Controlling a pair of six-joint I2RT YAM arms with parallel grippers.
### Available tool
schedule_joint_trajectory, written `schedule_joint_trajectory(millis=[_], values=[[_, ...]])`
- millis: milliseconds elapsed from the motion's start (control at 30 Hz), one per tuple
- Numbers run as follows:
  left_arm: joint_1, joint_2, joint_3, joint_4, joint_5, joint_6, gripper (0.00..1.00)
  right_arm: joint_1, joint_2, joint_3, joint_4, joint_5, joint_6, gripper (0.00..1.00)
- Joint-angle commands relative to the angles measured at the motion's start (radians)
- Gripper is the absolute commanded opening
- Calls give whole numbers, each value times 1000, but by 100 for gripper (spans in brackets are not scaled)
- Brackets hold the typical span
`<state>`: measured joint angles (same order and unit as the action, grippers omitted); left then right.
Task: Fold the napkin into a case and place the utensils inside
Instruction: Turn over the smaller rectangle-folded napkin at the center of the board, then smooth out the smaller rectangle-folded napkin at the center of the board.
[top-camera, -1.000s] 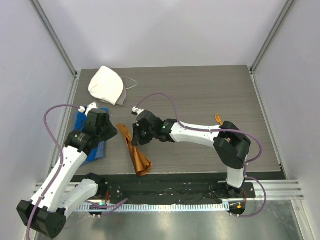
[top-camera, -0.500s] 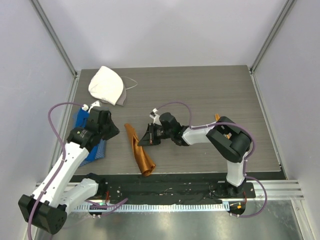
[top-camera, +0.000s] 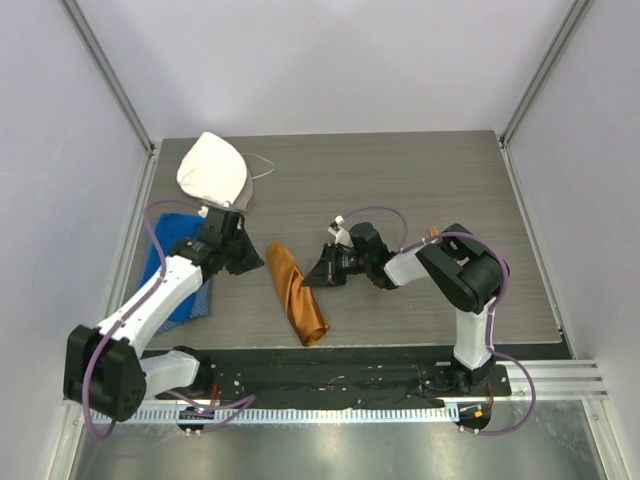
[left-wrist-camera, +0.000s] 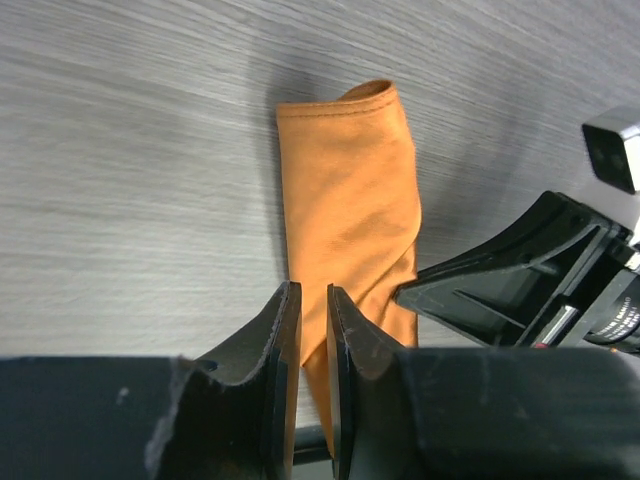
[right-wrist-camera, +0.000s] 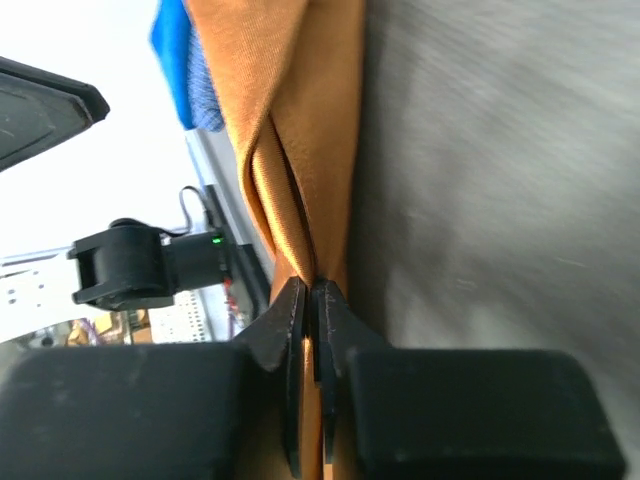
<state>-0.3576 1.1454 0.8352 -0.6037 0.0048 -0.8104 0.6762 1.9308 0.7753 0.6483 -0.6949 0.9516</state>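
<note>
Overhead view looks down; both wrist views closely share the napkin (left-wrist-camera: 345, 210).

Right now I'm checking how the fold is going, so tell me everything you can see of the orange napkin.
The napkin is rust-orange thin fabric with a slight sheen, folded into a long narrow layered strip. It lies on the grey wood-grain table, slanting from far left to near right, between the two arms. One end shows a rounded hemmed fold; layers gape along one side. The right pincer appears to pinch its edge; the left pincer stands close over it, contact unclear.
</note>
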Motion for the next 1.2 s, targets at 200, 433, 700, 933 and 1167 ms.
schedule_joint_trajectory(millis=[200, 433, 700, 933, 1167], values=[[-15, 270, 100, 234, 173, -38, 19, -121, -56, 90, -352, 26, -316, 41], [-15, 378, 139, 346, 284, -85, 19, -49, -288, 190, -827, 322, -518, 49], [-15, 523, 177, 386, 227, -72, 19, 164, -450, 7, -620, 299, -277, 20], [-15, 639, 225, 366, 167, -49, 18, 221, -397, -99, -519, 360, -240, 11], [-41, 513, 243, 312, 75, -10, 28, 209, -380, -42, -671, 504, -370, 8]])
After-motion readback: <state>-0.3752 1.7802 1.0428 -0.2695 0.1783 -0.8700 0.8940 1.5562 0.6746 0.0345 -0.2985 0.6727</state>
